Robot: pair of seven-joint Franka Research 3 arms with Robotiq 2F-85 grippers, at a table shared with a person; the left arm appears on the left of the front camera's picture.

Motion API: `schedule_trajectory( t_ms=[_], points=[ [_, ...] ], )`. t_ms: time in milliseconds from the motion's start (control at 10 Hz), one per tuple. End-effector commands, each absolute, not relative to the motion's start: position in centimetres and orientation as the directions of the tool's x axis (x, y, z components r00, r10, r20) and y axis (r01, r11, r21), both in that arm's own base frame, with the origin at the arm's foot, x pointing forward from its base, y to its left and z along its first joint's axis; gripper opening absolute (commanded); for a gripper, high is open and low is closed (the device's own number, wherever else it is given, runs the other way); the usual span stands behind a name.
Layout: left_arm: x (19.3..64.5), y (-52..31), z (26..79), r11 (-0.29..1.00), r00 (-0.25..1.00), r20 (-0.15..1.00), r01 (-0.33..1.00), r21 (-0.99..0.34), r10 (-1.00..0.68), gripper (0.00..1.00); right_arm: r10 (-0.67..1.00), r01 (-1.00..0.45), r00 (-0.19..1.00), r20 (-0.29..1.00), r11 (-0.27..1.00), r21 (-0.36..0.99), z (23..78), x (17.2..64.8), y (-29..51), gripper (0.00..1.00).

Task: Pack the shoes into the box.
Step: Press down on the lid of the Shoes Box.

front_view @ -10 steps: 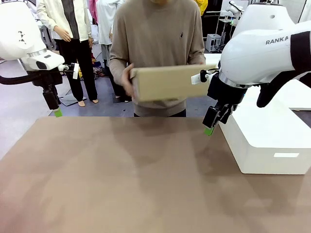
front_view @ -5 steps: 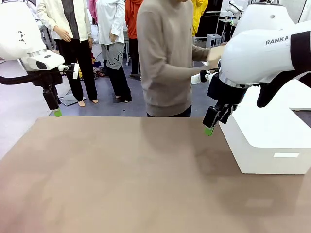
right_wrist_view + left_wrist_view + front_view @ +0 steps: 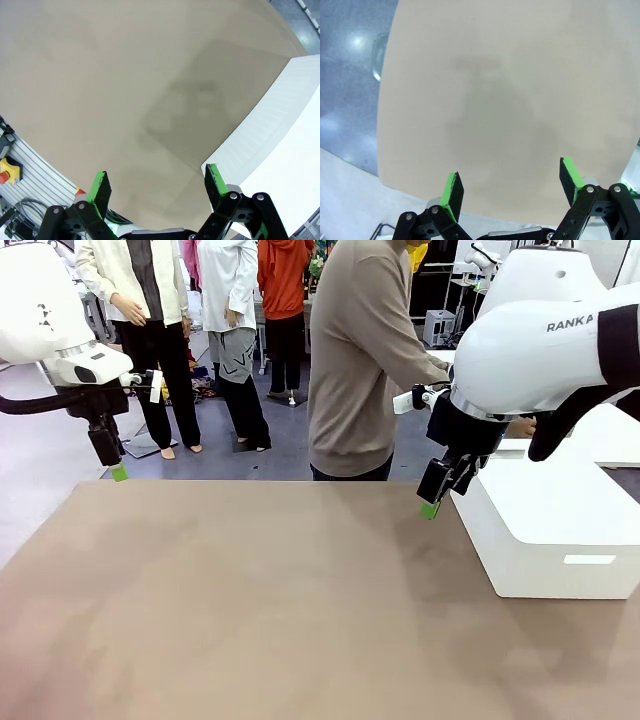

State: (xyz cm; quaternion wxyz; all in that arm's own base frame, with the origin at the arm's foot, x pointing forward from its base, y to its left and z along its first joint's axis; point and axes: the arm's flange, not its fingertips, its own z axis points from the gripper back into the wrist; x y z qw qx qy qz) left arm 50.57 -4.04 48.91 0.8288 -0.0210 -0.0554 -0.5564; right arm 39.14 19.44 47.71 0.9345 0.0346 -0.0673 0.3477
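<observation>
Hovering above the table [image 3: 250,610], both grippers hold nothing. The left gripper [image 3: 118,472] hangs at about 10 o'clock over the far left corner; in its wrist view [image 3: 512,189] the green pads [image 3: 451,190] stand wide apart. The right gripper [image 3: 430,508] hangs at about 2 o'clock, just beside the white block [image 3: 560,530], with its fingers also spread apart [image 3: 157,189]. A person [image 3: 365,360] stands at 12 o'clock, turned toward the right, with a hand [image 3: 520,427] behind the right arm. Where the shoes and the box are, I cannot tell.
</observation>
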Motion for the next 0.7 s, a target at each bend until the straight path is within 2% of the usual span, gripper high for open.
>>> schedule_trajectory(
  t_ms=[0,600],
  points=[
    [50.49,-3.82,49.25,0.374,0.369,0.127,0.927,0.014,-0.921,1.00,0.646,-0.656,0.748,0.153,0.755,0.015,47.85,39.07,19.49,1.00],
    [50.49,-3.82,49.25,0.374,0.369,0.127,0.927,0.014,-0.921,1.00,0.646,-0.656,0.748,0.153,0.755,0.015,47.85,39.07,19.49,1.00]
  ],
)
